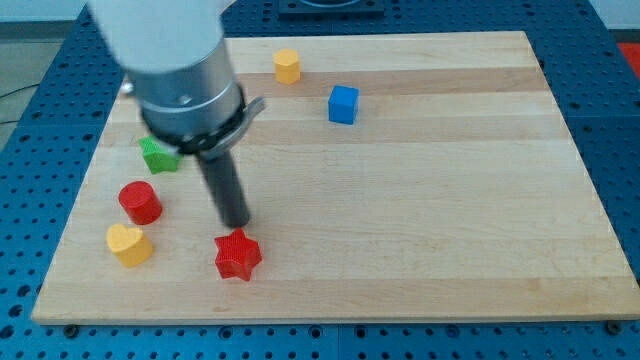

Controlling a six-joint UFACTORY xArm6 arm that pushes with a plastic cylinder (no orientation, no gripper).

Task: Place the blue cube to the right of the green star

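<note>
The blue cube (343,104) sits on the wooden board toward the view's top, right of centre. The green star (158,156) lies at the view's left, partly hidden behind the arm's grey body. My tip (236,222) rests on the board just above the red star (238,255), well below and left of the blue cube and to the lower right of the green star.
A yellow hexagonal block (287,65) stands near the top edge. A red cylinder (141,202) and a yellow heart-shaped block (130,244) lie at the lower left. The wooden board (450,220) sits on a blue perforated table.
</note>
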